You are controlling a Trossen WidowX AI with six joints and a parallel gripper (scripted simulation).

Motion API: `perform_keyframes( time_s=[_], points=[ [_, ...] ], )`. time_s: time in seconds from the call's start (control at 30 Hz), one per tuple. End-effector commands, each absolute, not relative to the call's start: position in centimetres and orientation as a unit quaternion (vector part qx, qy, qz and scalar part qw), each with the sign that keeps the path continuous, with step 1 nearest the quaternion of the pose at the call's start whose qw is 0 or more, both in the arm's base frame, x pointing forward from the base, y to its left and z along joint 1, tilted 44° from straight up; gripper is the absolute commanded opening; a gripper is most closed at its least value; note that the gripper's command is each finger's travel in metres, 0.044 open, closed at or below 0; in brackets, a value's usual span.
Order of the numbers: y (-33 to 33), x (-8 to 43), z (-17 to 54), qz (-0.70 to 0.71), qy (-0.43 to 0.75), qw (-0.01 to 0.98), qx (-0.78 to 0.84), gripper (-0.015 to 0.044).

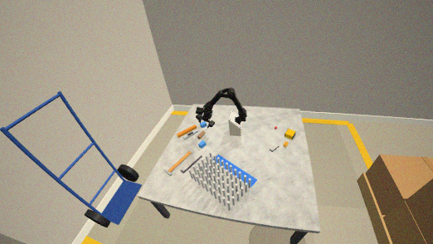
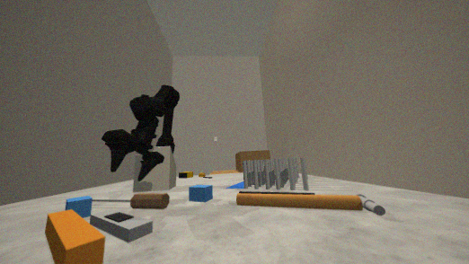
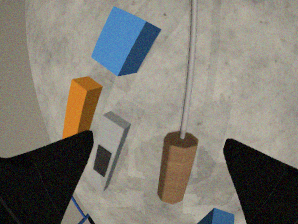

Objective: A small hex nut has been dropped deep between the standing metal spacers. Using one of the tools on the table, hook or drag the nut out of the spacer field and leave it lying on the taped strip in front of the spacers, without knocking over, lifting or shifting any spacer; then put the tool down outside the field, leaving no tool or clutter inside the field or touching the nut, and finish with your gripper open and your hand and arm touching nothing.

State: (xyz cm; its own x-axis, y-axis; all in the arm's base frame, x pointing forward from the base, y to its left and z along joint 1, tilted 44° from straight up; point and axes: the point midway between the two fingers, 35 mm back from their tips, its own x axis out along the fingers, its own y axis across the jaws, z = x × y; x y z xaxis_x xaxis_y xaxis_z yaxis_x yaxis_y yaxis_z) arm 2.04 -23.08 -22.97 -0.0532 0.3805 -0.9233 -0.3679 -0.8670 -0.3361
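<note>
My gripper (image 1: 205, 123) (image 2: 128, 175) (image 3: 160, 142) is open and empty, above the table. A brown-handled tool (image 1: 201, 134) (image 2: 149, 200) (image 3: 177, 170) with a thin grey shaft lies on the table, its handle showing between the fingers in the wrist view but below them. The shaft's far end is out of the wrist view. Upright metal spacers (image 1: 229, 204) (image 2: 305, 177) stand in rows beside the blue taped strip (image 1: 254, 181) (image 2: 237, 185). A thin dark bar (image 1: 192, 164) (image 2: 276, 193) lies beside the field. An orange-handled hammer (image 1: 179, 162) (image 2: 298, 201) lies near it. I cannot make out the nut.
An orange block (image 1: 187, 131) (image 2: 83, 233) (image 3: 80, 110), a grey block (image 2: 126, 226) (image 3: 112, 137) and a blue block (image 1: 203, 124) (image 2: 78, 206) (image 3: 117, 40) lie near the tool. Another blue block (image 1: 201, 143) (image 2: 200, 193) is closer to the spacers. A yellow block (image 1: 289, 134) and a small dark bent piece (image 1: 274, 148) lie across the table.
</note>
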Motion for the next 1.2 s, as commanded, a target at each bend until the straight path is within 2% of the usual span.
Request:
perform_keyframes(
  time_s=[0.0, 0.4, 0.67, 0.87, 1.17],
  points=[
    [-23.2, 2.1, -23.0, 0.728, -0.009, 0.255, -0.636, 0.0440],
    [-25.9, 9.7, -24.3, 0.791, -0.076, 0.279, -0.539, 0.0440],
    [-25.9, 10.1, -24.3, 0.794, -0.078, 0.281, -0.533, 0.0440],
    [-25.9, 10.1, -24.3, 0.794, -0.078, 0.281, -0.533, 0.0282],
    [-25.9, 10.1, -24.3, 0.794, -0.078, 0.281, -0.533, 0.0280]
  ],
)
